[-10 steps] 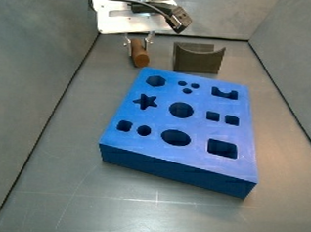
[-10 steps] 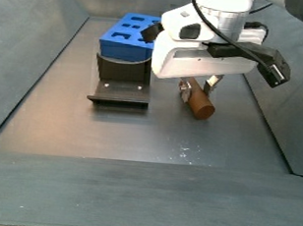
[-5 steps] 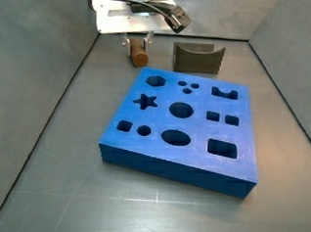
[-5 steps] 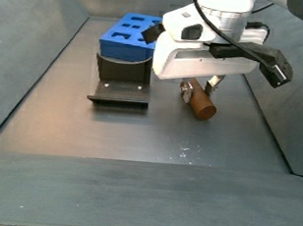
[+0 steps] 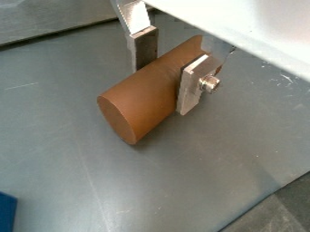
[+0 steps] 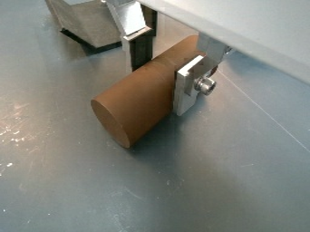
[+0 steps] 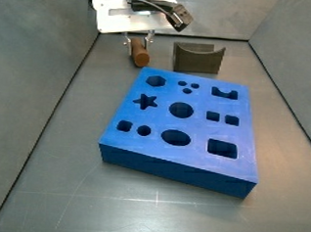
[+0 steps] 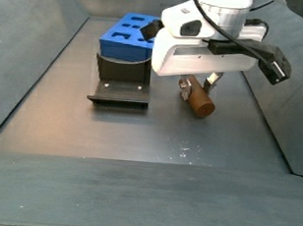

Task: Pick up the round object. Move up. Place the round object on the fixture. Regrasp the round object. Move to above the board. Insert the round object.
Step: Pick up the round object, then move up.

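Side views give us the layout, so we begin with the largest thing: the board (image 7: 184, 132) lies flat in the middle of the floor, its shaped holes all open. Beyond it stands the fixture (image 7: 197, 57), its notch bare, close to the board's far edge. Just beside the fixture hangs the gripper (image 7: 138, 50), with the white arm body coming down from above. Set against the frames of a second ago, we find almost nothing shifted in one side view; in the other the gripper (image 8: 195, 94) and peg (image 8: 199, 104) sit perhaps a shade higher, which we read as the lift only just beginning, or not yet begun. So we judge the pick-up done in grip and the move up as the step in hand; placing on the fixture, regrasping and inserting all remain. In both wrist views the arm points straight down and the two silver fingers (image 5: 191, 86) clamp the peg (image 5: 148, 91) near its far end, pads pressed on its curved sides, the peg lying level with one tan end (image 6: 112, 124) towards the camera. Its underside looks at or barely off the floor; we cannot tell which.
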Motion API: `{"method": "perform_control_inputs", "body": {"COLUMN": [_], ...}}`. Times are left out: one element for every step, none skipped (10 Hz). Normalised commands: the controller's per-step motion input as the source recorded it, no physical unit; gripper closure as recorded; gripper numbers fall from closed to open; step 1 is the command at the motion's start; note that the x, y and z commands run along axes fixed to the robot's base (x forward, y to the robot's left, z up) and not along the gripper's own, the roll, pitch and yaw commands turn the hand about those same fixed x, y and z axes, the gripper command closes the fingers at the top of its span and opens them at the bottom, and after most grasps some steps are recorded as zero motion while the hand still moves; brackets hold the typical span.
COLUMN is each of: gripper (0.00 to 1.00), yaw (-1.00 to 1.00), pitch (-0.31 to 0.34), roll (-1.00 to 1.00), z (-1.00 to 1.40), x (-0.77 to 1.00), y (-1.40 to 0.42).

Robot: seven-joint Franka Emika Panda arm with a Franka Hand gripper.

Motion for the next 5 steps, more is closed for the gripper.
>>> {"method": "perform_control_inputs", "body": {"gripper": [1.00, 1.00, 1.00, 1.00, 1.00], "yaw": [0.00, 0.00, -0.01, -0.01, -0.01], "pitch": [0.000, 0.000, -0.020, 0.029, 0.077], "roll": [0.00, 0.00, -0.01, 0.00, 0.02], "z": [0.00, 0.37, 0.40, 0.33, 0.19], "x": [0.00, 0.00, 0.02, -0.01, -0.02], "y": [0.00, 0.00, -0.02, -0.02, 0.00]}}
